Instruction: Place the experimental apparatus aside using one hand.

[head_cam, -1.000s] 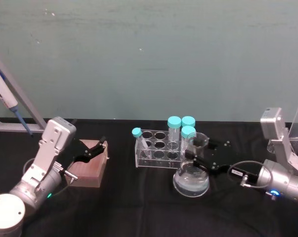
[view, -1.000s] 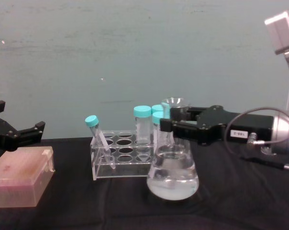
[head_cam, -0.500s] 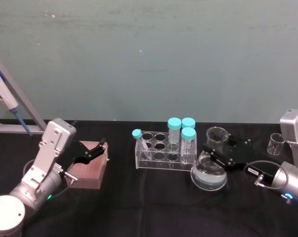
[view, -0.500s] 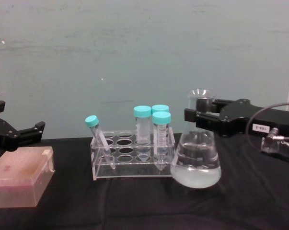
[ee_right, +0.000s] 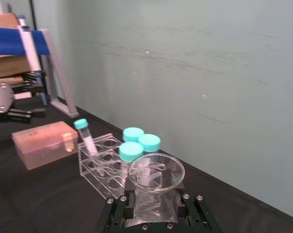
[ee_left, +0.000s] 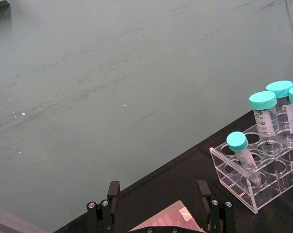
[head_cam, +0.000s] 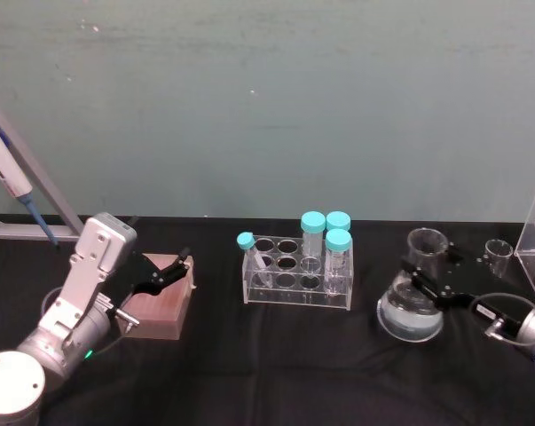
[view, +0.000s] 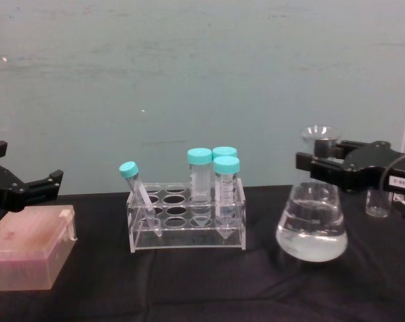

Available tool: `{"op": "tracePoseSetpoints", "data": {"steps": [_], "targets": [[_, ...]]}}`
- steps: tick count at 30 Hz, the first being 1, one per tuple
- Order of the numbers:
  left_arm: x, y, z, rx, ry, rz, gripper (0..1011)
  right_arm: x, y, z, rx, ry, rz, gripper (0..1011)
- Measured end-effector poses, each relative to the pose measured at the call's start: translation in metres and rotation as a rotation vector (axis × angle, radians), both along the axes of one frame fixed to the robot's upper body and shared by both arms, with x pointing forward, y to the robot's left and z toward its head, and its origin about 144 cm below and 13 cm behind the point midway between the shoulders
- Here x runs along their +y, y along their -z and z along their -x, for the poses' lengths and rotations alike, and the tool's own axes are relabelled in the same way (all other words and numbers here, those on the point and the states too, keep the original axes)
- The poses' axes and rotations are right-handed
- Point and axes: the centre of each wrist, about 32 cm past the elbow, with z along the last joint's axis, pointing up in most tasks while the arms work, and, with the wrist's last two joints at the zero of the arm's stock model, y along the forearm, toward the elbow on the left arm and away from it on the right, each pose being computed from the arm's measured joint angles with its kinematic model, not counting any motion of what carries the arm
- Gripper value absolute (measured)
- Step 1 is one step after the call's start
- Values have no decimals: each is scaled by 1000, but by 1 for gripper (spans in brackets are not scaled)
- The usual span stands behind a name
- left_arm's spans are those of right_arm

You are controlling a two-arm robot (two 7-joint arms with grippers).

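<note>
- Right gripper (view: 309,162): jaws closed on the neck of the flask (view: 311,225), reaching in from the table's right edge. The neck grip keeps the flask upright, so the clear liquid sits level in the wide base. In the chest view the base looks just off the black table (view: 189,295); contact cannot be told for certain.
- Flask position: toward the right edge, well apart from the tube rack (view: 187,221). Judged partway through the set-aside, not yet put down.
- Left gripper (view: 27,188): jaws apart, holding nothing, hovering over the pink box (view: 27,255) near the left edge. Idle; the job needs one arm.
- Tube rack: mid-table, four teal-capped tubes, one leaning in a front hole.
- Small beaker (view: 377,201): farther back at the right, beyond the flask. A careless set-down could knock it.
</note>
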Motion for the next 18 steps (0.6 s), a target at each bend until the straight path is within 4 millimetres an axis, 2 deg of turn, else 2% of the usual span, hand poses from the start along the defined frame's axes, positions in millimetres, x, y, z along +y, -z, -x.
{"op": "tracePoseSetpoints", "data": {"steps": [18], "targets": [[0,0,0,0,0,0,1000,-16,-1,12,-5,215,20,456]]}}
